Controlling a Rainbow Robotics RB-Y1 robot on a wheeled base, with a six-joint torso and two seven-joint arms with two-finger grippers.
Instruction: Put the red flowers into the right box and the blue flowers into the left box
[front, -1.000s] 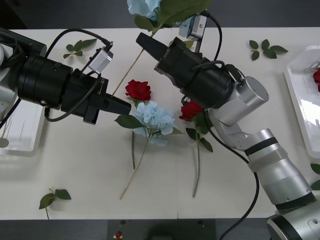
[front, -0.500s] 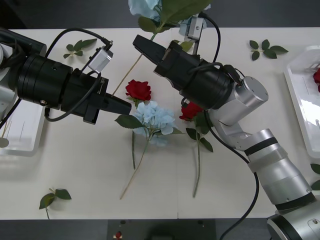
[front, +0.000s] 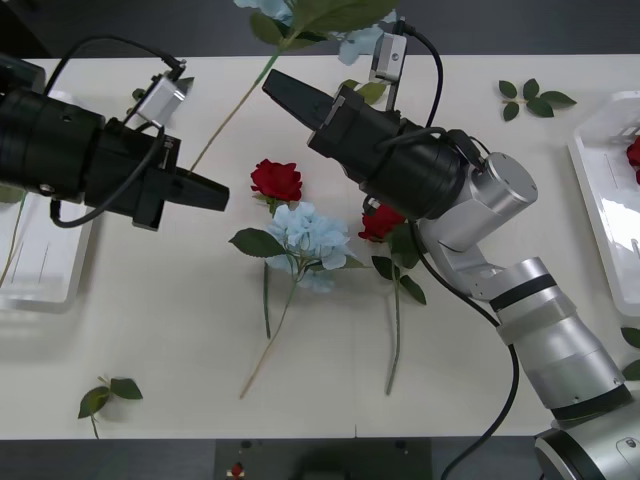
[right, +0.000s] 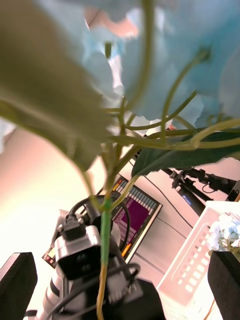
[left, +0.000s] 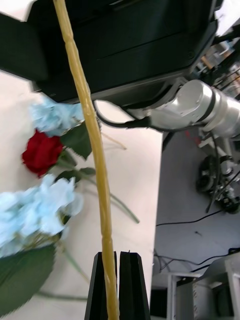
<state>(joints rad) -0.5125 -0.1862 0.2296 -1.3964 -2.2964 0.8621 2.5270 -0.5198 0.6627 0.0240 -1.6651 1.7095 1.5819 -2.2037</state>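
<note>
My left gripper (front: 220, 192) is shut on the yellow-green stem (front: 235, 108) of a blue flower (front: 362, 44), whose bloom hangs high over the table's far edge. The left wrist view shows the stem (left: 92, 125) running up from the shut fingers (left: 107, 285). My right gripper (front: 276, 86) stands open beside the same stem, just below the bloom (right: 165, 65). On the table lie a red flower (front: 276, 180), a blue flower (front: 310, 235) and a second red flower (front: 380, 222), half under the right arm. The right box (front: 600, 200) holds a red flower (front: 634, 152). My left arm hides most of the left box (front: 50, 270).
Loose green leaf sprigs lie at the far right (front: 530, 97) and the near left (front: 108, 392). The right arm's elbow (front: 490, 200) hangs over the table's middle right. The right wrist view shows a blue bloom (right: 225, 235) in the ribbed left box (right: 192, 265).
My left gripper has drawn back to the left with the stem, and the held blue flower has swung left and higher. The right gripper has edged slightly to the left.
</note>
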